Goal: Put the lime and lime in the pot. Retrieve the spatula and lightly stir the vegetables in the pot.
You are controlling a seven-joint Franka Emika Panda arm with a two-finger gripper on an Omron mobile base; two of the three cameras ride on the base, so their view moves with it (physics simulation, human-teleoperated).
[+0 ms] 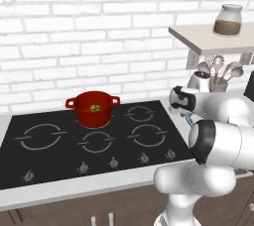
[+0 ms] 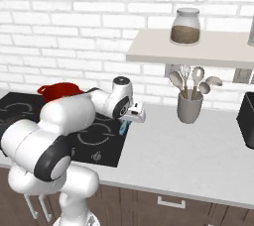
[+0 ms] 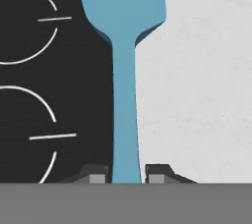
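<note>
The red pot (image 1: pixel 93 108) stands on the back burner of the black cooktop (image 1: pixel 64 158), with the green limes (image 1: pixel 93 106) lying inside it; I cannot tell the two apart. In the right base view the pot (image 2: pixel 60 90) peeks out behind my arm. My gripper (image 3: pixel 127 175) is shut on the handle of the light-blue spatula (image 3: pixel 124 70), whose blade points away from the hand over the cooktop's right edge. From the right base camera, the gripper (image 2: pixel 131 117) hovers at that edge with the spatula (image 2: pixel 122 128) hanging below it.
A grey utensil holder (image 2: pixel 190 107) with spoons and a whisk stands on the counter (image 2: pixel 198 150) to the right. Above it a shelf (image 2: pixel 198 54) carries a glass jar (image 2: pixel 185 26). A dark appliance (image 2: pixel 246 121) sits at the far right.
</note>
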